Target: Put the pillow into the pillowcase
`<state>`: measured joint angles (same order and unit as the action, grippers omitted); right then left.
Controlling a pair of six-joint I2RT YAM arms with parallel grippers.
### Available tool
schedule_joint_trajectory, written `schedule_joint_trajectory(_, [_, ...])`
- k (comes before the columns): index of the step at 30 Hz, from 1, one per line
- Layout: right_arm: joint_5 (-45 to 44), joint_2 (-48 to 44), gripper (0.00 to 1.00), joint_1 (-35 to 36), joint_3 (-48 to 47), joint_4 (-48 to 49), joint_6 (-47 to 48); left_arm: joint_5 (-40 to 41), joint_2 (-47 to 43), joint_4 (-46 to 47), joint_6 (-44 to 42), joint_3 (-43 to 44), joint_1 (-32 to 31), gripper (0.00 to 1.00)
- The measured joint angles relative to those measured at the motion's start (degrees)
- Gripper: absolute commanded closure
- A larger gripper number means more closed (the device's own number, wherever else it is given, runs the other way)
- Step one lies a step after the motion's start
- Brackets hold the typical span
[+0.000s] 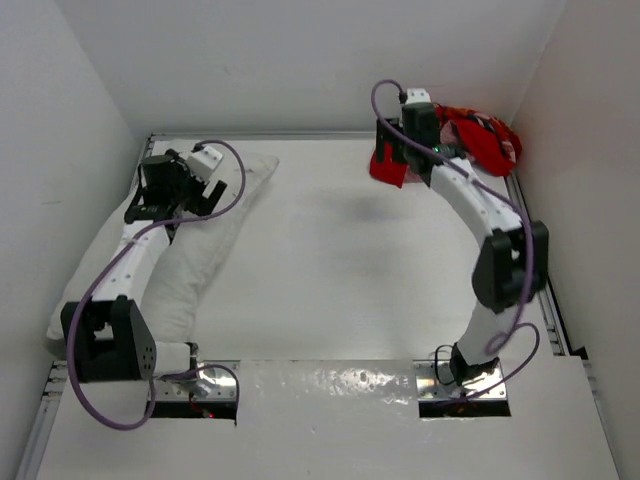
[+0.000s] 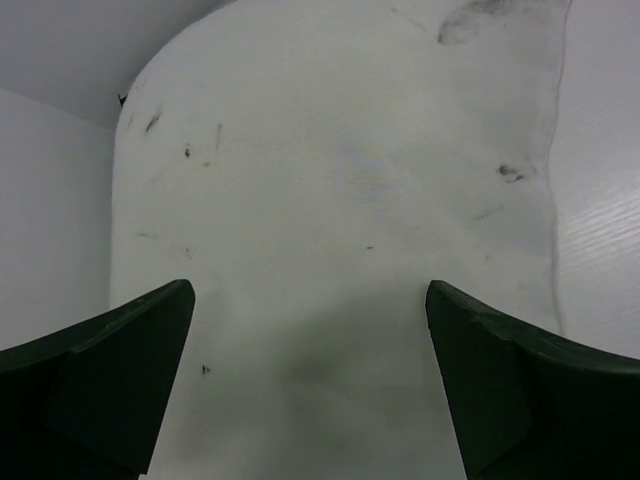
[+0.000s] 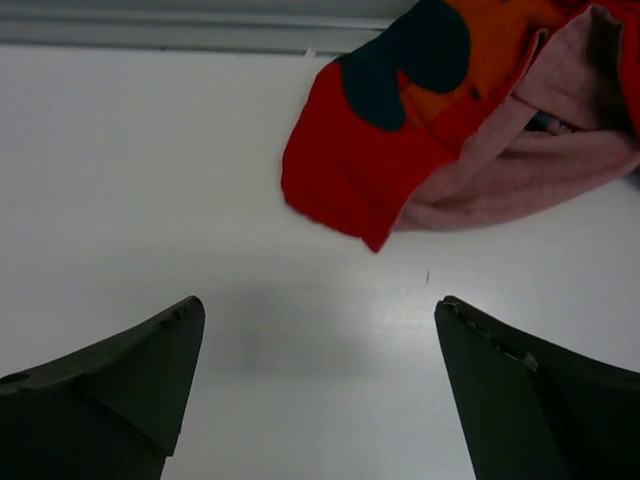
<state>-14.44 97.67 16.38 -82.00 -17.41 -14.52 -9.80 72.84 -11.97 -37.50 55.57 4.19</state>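
Pillow (image 1: pixel 205 262), white, smudged, is overhung by left gripper (image 2: pixel 310 380), jaws apart; crumpled red pillowcase (image 3: pixel 350 170) is faced by right gripper (image 3: pixel 320 390), likewise apart.

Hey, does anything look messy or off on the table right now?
The pillowcase lies crumpled in the far right corner, its pink inside showing. The pillow carries small dark smudges. Otherwise nothing stands out.
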Motion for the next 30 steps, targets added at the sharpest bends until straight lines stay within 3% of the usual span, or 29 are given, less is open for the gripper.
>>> schedule_joint_trajectory(7, [-5.7,33.22,0.01,-3.28,-39.21,-8.37,-4.46,5.86,10.25,-3.52,-6.38,1.86,-2.32,0.01])
schedule_joint_trajectory(10, [-6.75,41.86,0.01,-3.89,-43.3,-7.69,-5.01,5.66,10.84,-4.46,-7.39,1.86,-2.34,0.22])
schedule_joint_trajectory(11, [-6.97,43.15,0.04,-3.93,-41.72,-6.8,-5.09,5.33,10.84,-4.63,-7.61,1.86,-2.34,0.37])
schedule_joint_trajectory(13, [-7.32,44.68,0.37,-3.89,-38.07,-5.88,-5.14,4.42,10.91,-5.33,-8.2,1.86,-2.34,0.56])
schedule_joint_trajectory(14, [-7.56,45.27,0.55,-3.85,-36.54,-5.92,-5.29,3.67,10.93,-5.97,-8.87,1.88,-2.34,0.76])
schedule_joint_trajectory(15, [-7.67,45.77,0.83,-3.82,-35.93,-6.38,-5.22,2.36,10.93,-6.75,-10.27,1.9,-2.34,0.87])
schedule_joint_trajectory(16, [-7.52,46.01,0.93,-3.8,-35.54,-6.34,-5.42,1.07,10.93,-7.93,-11.91,2.16,-2.34,0.96])
schedule_joint_trajectory(17, [-6.99,45.88,1.0,-3.74,-35.43,-6.49,-5.62,-0.63,10.93,-9.86,-14.45,2.62,-2.34,0.99])
schedule_joint_trajectory(19, [-4.66,44.15,1.0,-3.45,-33.35,-5.97,-5.03,-4.15,10.58,-14.34,-22.8,3.48,-2.27,1.0])
schedule_joint_trajectory(24, [3.91,30.25,1.0,1.03,-14.8,-5.18,2.51,-10.64,6.62,-33.53,-52.39,3.87,-2.23,0.97])
schedule_joint_trajectory(26, [6.62,23.63,0.95,7.37,-8.74,-5.22,6.43,-12.63,6.12,-39.54,-58.34,4.28,-2.16,0.68])
schedule_joint_trajectory(27, [7.69,20.46,0.73,11.45,-6.49,-5.27,7.74,-13.64,6.29,-41.7,-59.82,4.68,-2.16,0.49])
schedule_joint_trajectory(28, [8.98,17.55,0.46,15.54,-4.81,-5.01,8.04,-14.86,6.64,-43.71,-60.63,5.29,-2.1,0.01])
schedule_joint_trajectory(29, [11.1,14.53,0.08,19.85,-3.5,-4.72,8.09,-15.85,7.04,-45.05,-60.06,6.12,-1.95,0.0])
schedule_joint_trajectory(30, [14.25,12.0,0.01,23.39,-2.73,-4.55,8.13,-17.2,7.48,-46.31,-58.66,7.08,-1.92,0.0])
